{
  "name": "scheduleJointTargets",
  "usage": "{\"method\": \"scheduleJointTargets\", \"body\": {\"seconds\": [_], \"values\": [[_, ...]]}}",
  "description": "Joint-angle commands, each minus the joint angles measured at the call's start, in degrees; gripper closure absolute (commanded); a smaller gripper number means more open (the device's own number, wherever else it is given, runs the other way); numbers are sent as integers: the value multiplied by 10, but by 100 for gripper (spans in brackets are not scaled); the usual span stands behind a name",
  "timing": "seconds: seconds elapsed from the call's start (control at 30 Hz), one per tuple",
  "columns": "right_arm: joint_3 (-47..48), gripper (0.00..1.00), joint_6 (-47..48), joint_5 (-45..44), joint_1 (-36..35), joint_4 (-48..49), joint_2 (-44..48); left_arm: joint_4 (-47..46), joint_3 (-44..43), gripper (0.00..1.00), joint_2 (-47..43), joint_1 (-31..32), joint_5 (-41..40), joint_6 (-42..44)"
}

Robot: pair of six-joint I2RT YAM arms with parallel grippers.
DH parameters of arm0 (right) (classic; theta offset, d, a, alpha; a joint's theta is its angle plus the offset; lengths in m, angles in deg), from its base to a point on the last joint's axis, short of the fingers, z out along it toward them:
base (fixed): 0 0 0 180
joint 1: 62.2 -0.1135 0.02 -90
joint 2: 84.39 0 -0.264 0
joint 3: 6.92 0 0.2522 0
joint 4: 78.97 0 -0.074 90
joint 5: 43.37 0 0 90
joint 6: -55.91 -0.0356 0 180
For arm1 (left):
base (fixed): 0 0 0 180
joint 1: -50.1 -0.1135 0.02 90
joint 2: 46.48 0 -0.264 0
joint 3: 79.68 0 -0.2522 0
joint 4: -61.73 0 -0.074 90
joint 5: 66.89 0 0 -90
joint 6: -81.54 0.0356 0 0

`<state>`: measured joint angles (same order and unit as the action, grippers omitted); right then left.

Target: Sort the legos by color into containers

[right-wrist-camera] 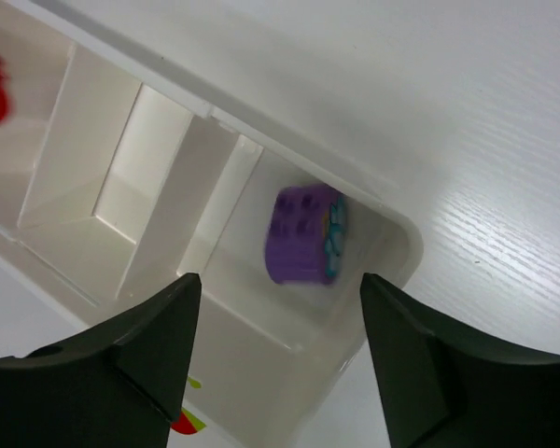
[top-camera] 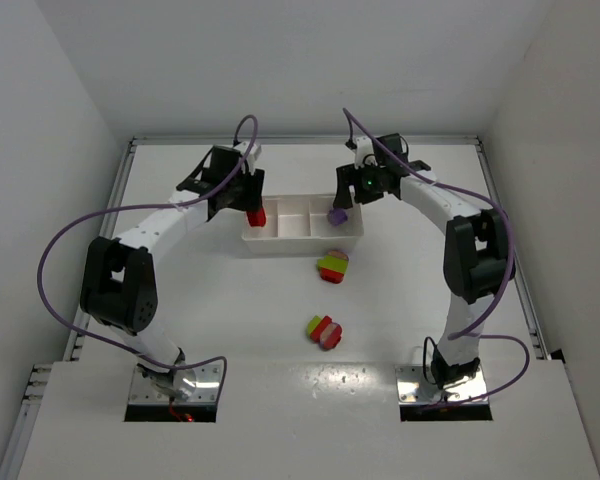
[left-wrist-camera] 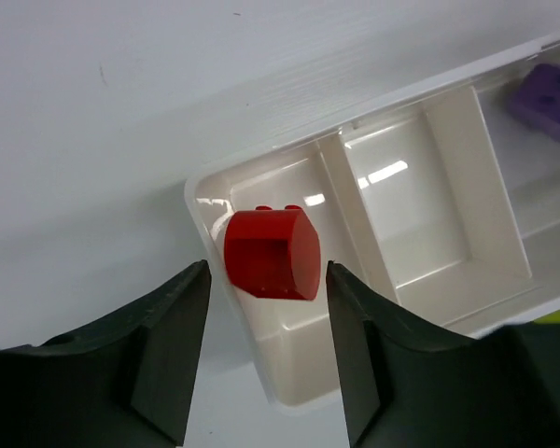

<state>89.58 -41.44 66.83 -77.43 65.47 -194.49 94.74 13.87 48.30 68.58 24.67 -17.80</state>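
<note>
Red plastic lego [left-wrist-camera: 271,254] and purple plastic lego [right-wrist-camera: 301,233] lie in white plastic tray [top-camera: 280,245] ends; your left gripper [left-wrist-camera: 264,280], right gripper [right-wrist-camera: 280,285] gape; grab a striped clump [top-camera: 332,266] next

A white table [top-camera: 230,300] is filling the middle of the top view, and its matte surface is showing a fine grain in the wrist views. Plain white walls are closing it in: a left wall [top-camera: 40,120], a far wall [top-camera: 300,60] and a right wall [top-camera: 570,100]. A pale left rail [top-camera: 117,195] and a right rail [top-camera: 508,240] are running along the table's side edges from near to far. The near strip [top-camera: 310,410] of the table is looking glossier and is catching soft reflections. Even, diffuse light is falling across everything, leaving only faint shadows.
</note>
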Motion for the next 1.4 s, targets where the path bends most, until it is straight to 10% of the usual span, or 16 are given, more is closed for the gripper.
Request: {"method": "scheduleJointTargets", "body": {"seconds": [0.0,0.37,0.57,0.83,1.37], "values": [[23,29,6,22,-9,11,11,-8,-29,41,-10,6,35,-2],[-106,23,56,101,-2,-24,174,-32,104,32,-172,35,256,141],[-283,23,94,42,4,-29,332,1,179,31,-213,154,253,209],[-394,23,132,29,28,-63,460,6,248,31,-190,296,306,434],[-384,23,83,12,151,-69,473,133,129,30,-17,306,373,732]]}}
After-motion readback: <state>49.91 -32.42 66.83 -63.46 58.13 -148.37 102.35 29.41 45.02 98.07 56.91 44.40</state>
